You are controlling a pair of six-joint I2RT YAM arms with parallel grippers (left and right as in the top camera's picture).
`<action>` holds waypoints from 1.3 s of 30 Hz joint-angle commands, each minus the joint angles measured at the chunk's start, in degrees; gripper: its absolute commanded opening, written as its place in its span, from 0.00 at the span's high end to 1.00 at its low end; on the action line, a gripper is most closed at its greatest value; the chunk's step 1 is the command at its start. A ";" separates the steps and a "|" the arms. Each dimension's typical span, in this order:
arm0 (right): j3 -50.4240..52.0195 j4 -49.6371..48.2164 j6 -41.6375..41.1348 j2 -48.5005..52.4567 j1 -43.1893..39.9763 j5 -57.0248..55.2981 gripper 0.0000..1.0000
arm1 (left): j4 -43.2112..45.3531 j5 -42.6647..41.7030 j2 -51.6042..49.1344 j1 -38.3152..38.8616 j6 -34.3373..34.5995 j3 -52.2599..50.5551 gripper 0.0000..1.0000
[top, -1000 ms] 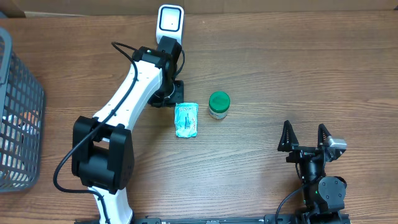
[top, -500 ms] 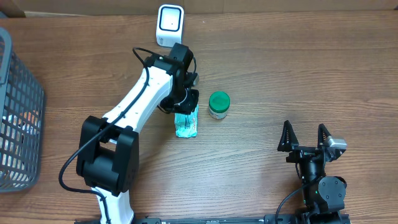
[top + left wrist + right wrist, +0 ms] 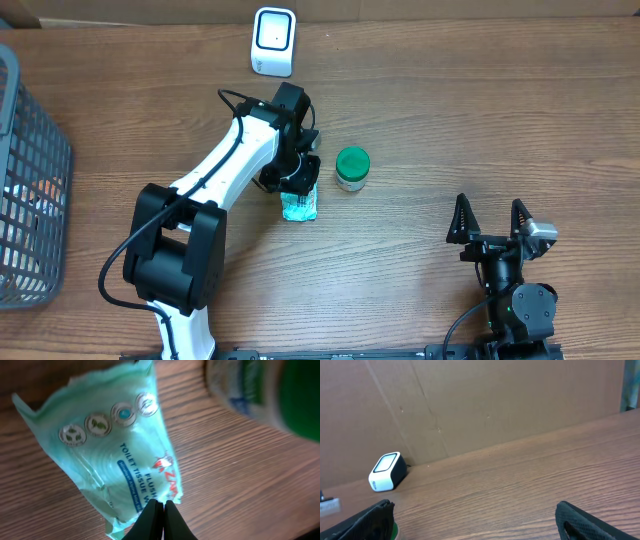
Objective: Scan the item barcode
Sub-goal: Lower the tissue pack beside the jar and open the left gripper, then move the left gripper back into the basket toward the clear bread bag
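Observation:
A teal packet of toilet tissue wipes (image 3: pixel 301 206) lies flat on the wooden table (image 3: pixel 450 110), printed side up. My left gripper (image 3: pixel 304 181) hangs right over its far end. In the left wrist view the packet (image 3: pixel 115 440) fills the middle, and the left gripper (image 3: pixel 161 506) is shut, with its black tips at the packet's lower edge and nothing seen between them. The white barcode scanner (image 3: pixel 273 40) stands at the back of the table, also visible in the right wrist view (image 3: pixel 386 471). My right gripper (image 3: pixel 490 222) rests open at the front right.
A small jar with a green lid (image 3: pixel 352 168) stands just right of the packet and appears blurred at the top right of the left wrist view (image 3: pixel 270 390). A grey wire basket (image 3: pixel 30 200) sits at the left edge. A cardboard wall (image 3: pixel 495 400) backs the table.
My left arm has swung from beside the scanner down and to the right, ending above the packet. Its gripper stayed shut. The right arm, packet and jar have not moved.

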State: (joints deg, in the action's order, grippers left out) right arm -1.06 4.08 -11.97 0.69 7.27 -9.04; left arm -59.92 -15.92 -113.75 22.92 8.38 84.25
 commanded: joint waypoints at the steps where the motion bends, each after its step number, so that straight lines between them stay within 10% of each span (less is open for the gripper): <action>1: 0.59 -0.28 0.17 -0.42 0.22 -0.35 0.00 | 1.25 1.55 0.15 0.52 0.37 -3.17 0.96; 20: 0.59 -0.28 0.17 -0.42 0.22 -0.35 0.00 | 12.35 1.55 0.11 -0.63 3.21 -10.75 0.96; 39: 0.59 -0.28 0.17 -0.42 0.22 -0.35 0.00 | -31.95 18.99 0.31 -8.74 4.26 56.50 0.76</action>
State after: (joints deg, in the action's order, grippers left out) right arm -1.06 4.14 -11.99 0.69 7.27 -9.02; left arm -87.94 -2.83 -113.89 17.74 11.22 130.08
